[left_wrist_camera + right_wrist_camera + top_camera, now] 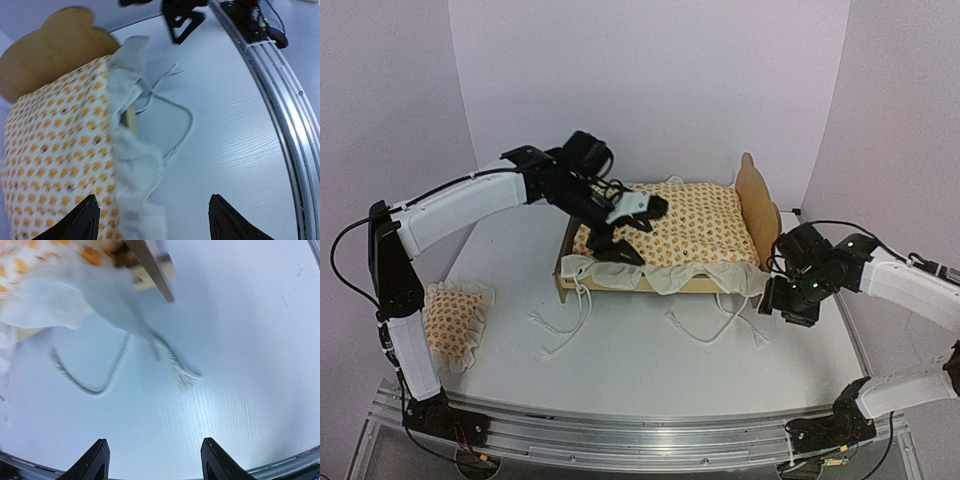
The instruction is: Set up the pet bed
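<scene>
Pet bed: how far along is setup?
Done: cushion lies on the bed, ruffle and ties draping off the near side. In hand: nothing; left gripper over the cushion's edge and right gripper near the headboard end are both open. Left: pillow sits on the table, not on the bed; ties lie loose.

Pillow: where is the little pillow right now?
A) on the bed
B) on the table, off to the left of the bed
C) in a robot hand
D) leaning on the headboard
B: the pillow lies flat on the table, off to the left and well apart from the bed.
</scene>
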